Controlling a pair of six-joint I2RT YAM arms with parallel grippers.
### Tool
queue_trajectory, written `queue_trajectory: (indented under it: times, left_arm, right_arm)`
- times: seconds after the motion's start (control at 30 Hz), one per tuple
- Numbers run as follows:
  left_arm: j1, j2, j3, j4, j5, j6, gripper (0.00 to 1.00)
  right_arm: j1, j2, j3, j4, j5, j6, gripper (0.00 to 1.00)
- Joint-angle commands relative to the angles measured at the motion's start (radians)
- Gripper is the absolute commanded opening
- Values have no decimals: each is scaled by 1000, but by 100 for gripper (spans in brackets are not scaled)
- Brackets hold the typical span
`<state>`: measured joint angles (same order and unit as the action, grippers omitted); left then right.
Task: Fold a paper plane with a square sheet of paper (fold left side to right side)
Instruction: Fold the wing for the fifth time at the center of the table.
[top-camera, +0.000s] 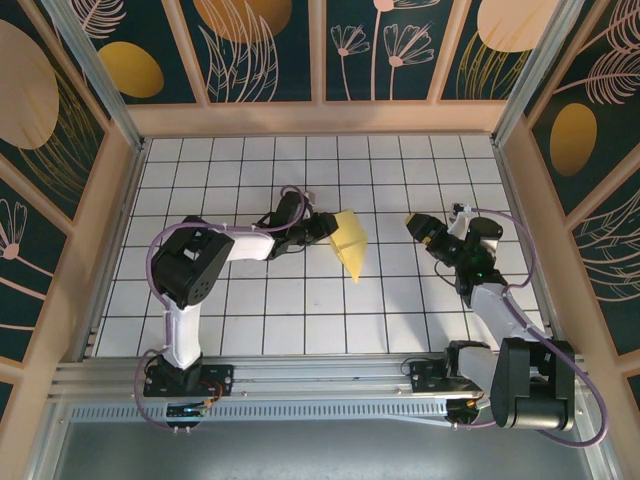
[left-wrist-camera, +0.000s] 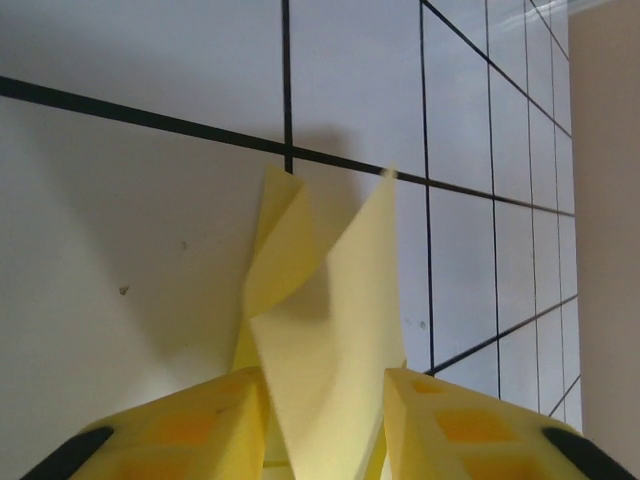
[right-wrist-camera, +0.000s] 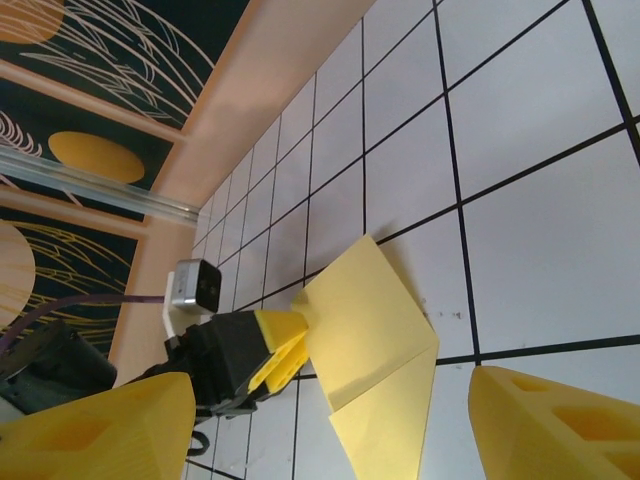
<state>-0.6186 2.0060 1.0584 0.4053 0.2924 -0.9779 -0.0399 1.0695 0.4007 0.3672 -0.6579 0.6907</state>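
Yellow paper, top view: the folded paper sheet (top-camera: 350, 243) sits mid-table (top-camera: 300, 300), its point toward my bases and its left edge raised.
Left tool, top view: my left tool (top-camera: 325, 228) meets that raised edge.
Right tool, top view: my right tool (top-camera: 418, 228) hangs apart, right of the sheet.
Left wrist: my fingers (left-wrist-camera: 230, 420) are closing in on both sides of the upright flaps, not yet pinching them.
Right wrist: my jaws are spread wide with nothing held; the sheet lies on the tiles ahead, and the left tool is closing on its far edge.
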Motion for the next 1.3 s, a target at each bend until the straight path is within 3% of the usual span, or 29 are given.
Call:
queue_trajectory:
  times: [0.0,0.13,0.23,0.43,0.53,0.67,0.8,1.0,1.27]
  left_arm:
    - [-3,26,22,39,8,-9,25]
    - [-4,1,6,40,1,19,6]
    - [-4,-47,-12,21,-9,69,0]
    - [-2,-205,-78,5,13,205,0]
    - [-2,-323,-153,10,46,285,0]
    - [0,-451,-232,47,124,340,0]
    - [2,-541,-298,108,196,331,0]
    - [4,-578,-332,183,263,289,0]
    - [5,-553,-307,155,261,283,0]
  right_arm:
    - [-9,-13,-9,61,-43,16,73]
    - [-13,-10,-8,62,-59,7,73]
    - [-14,-2,-6,76,-82,-2,71]
    - [-14,51,3,148,-207,-22,69]
    - [0,111,13,200,-322,-28,73]
    - [82,187,36,240,-385,-75,76]
    - [182,273,28,406,-411,-54,82]
    - [285,424,29,706,-463,71,82]
    - [343,486,78,669,-474,50,71]
